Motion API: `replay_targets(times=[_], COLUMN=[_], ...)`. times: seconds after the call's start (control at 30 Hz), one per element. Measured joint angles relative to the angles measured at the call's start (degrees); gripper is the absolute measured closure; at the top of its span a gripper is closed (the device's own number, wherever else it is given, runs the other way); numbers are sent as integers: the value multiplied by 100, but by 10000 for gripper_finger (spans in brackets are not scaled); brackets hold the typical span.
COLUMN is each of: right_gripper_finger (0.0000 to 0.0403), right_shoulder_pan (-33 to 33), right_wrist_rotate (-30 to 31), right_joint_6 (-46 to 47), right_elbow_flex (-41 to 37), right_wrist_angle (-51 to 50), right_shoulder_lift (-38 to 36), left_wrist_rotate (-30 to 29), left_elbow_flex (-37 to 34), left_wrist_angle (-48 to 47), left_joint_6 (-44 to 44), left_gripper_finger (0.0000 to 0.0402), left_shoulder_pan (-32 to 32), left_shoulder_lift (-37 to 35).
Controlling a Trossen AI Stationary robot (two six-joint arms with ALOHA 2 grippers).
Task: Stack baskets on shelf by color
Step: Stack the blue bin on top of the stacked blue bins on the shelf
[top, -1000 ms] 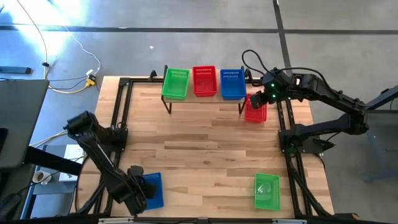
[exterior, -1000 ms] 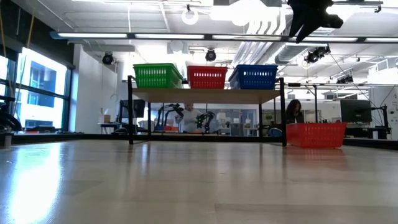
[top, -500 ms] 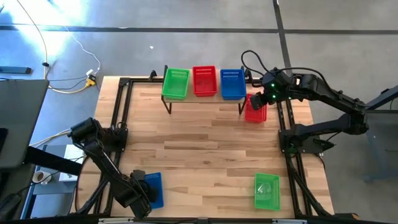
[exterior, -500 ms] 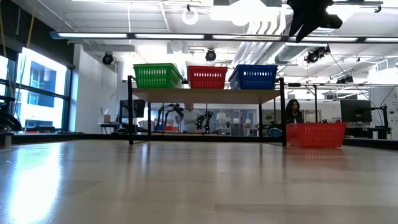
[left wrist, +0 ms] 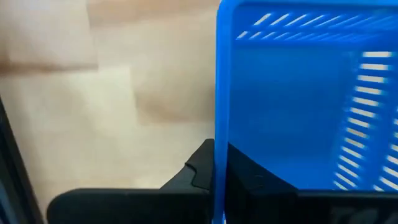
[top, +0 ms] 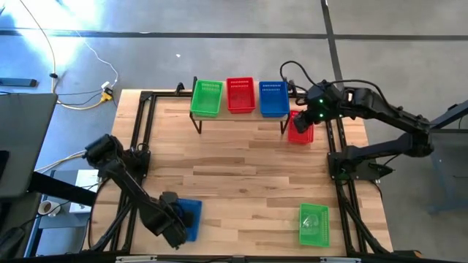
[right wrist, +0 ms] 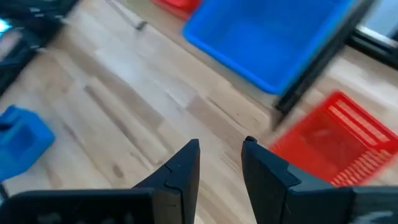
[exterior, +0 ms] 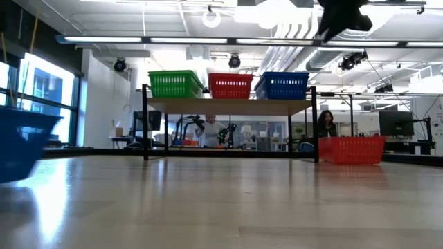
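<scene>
Blue basket (top: pixel 187 219) down at the lower left of the high view is clamped by its rim in our left gripper (left wrist: pixel 214 180), so we'd lift it level toward the shelf (top: pixel 240 117), while the right gripper (right wrist: pixel 219 155) hangs slightly open and empty over the red basket (top: pixel 300 128).

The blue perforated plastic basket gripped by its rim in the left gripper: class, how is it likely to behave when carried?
The blue perforated plastic basket probably stays stiff; its wall looks straight above the left gripper. It is empty, so likely light. Held by one rim, it may tilt.
</scene>
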Motion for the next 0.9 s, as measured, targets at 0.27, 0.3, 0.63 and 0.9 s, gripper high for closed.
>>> replay_targets(times=[0.27, 0.3, 0.63, 0.9], right_gripper_finger=[297, 297, 278, 217], right_shoulder_pan=[923, 1013, 1681, 1966], right_wrist_rotate=[-17, -18, 1, 336], right_joint_6=[-281, -275, -131, 476], right_elbow_flex=[0, 0, 2, 2], right_wrist_angle=[1140, 1287, 2316, 2836], right_shoulder_lift=[0, 2, 330, 1042], left_wrist_rotate=[-923, -1049, -2274, -3036], left_elbow_flex=[439, 504, 1095, 1241], left_wrist_angle=[-1587, -1744, -2891, -2903], left_joint_6=[200, 240, 1218, 2511], left_gripper_finger=[401, 401, 401, 401], left_shoulder_pan=[533, 606, 1386, 2141], left_shoulder_lift=[-421, -479, -777, -844])
